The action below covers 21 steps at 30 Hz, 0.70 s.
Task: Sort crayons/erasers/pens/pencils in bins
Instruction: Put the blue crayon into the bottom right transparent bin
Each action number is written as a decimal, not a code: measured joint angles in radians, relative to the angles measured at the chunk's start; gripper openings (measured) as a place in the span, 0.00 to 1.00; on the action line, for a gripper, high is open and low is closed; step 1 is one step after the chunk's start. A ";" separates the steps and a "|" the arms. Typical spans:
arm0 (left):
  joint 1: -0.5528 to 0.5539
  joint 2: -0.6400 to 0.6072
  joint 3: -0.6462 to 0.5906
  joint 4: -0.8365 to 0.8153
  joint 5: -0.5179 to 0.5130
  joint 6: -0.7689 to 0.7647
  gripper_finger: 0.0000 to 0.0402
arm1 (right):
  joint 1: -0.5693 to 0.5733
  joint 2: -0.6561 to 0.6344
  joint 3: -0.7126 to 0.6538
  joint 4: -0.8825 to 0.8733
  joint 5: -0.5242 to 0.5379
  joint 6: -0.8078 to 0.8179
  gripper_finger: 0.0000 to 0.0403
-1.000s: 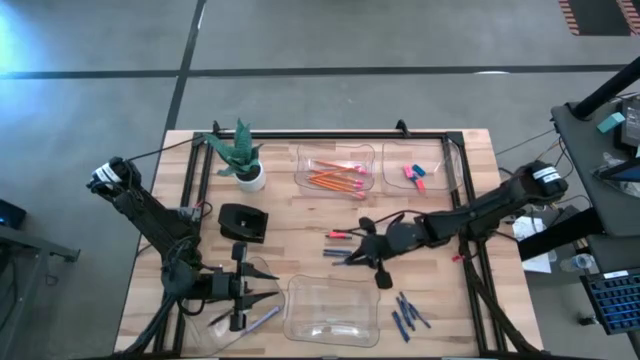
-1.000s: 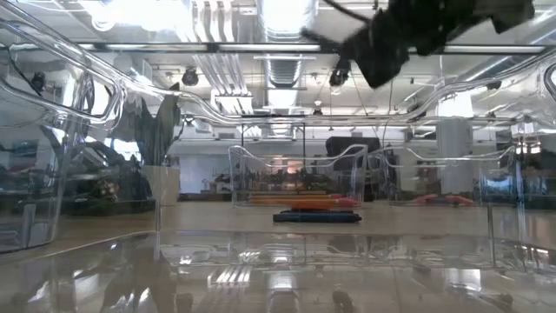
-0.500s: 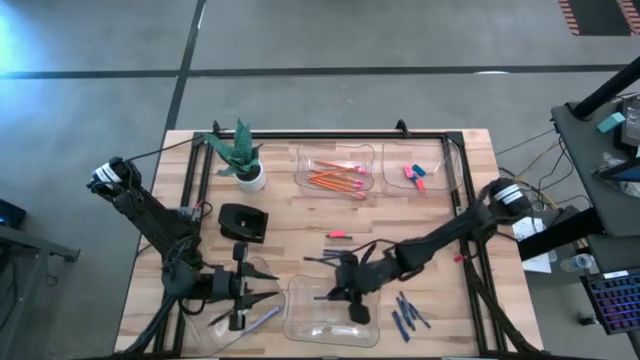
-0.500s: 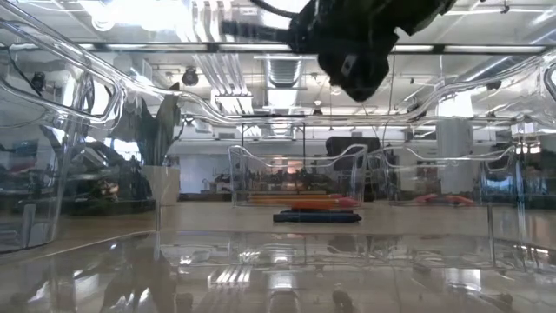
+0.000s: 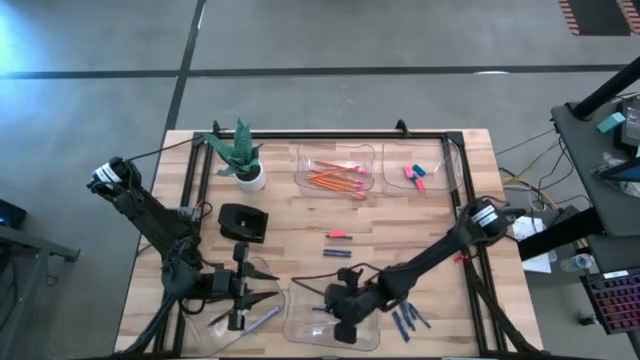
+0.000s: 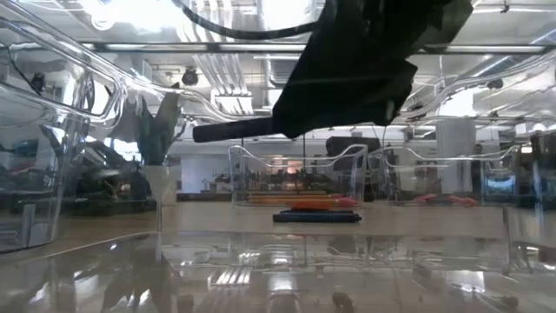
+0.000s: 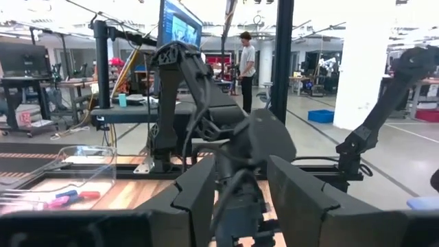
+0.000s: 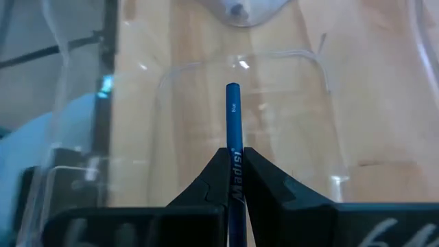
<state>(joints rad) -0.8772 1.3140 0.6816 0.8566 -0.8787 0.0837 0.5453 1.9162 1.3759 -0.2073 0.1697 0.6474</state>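
Spreading across the middle of the high view, ringed by grey concrete floor: pale wooden table [image 5: 300, 225] in a black frame. Sitting at its lower centre: shallow clear plastic bin [image 5: 300, 298], empty-looking so far.

Reaching in from the right edge, now stretching much further toward the lower centre than half a second back: dark right arm, bringing the right gripper [image 5: 343, 312] off the open wood and over that bin. Meaning, most likely, transport nearly finished and release coming next.

Waiting at lower left, jaws standing apart on nothing: left gripper [image 5: 262, 290].

Jaws of the right gripper pressing together, pinching a slim blue pen [image 8: 233, 116] by its lower shaft. Most of the stick jutting straight ahead past the fingertips [image 8: 218, 159], hanging above the bin's floor, not yet touching it.

Lying on bare wood above the bin, awaiting pickup: two more slim sticks [image 5: 338, 253].
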 joint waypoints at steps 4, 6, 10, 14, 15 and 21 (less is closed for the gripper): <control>0.000 0.000 0.000 0.001 0.000 -0.002 0.30 | 0.019 0.031 0.032 -0.005 0.025 0.021 0.05; 0.000 0.000 0.000 0.001 0.000 -0.003 0.30 | 0.027 0.045 0.050 -0.024 0.026 0.033 0.05; 0.000 0.000 0.000 -0.002 0.001 -0.026 0.30 | 0.041 0.070 0.079 -0.067 0.031 0.043 0.05; 0.000 0.000 0.000 -0.003 0.002 -0.027 0.30 | 0.052 0.089 0.096 -0.079 0.033 0.043 0.05; 0.000 0.000 0.000 -0.003 0.002 -0.027 0.30 | 0.054 0.089 0.096 -0.079 0.032 0.043 0.05; 0.000 0.000 0.000 -0.004 0.002 -0.026 0.30 | 0.056 0.088 0.094 -0.084 0.046 0.010 0.05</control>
<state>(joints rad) -0.8772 1.3140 0.6811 0.8528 -0.8764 0.0574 0.6014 2.0041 1.4699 -0.2914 0.2161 0.6578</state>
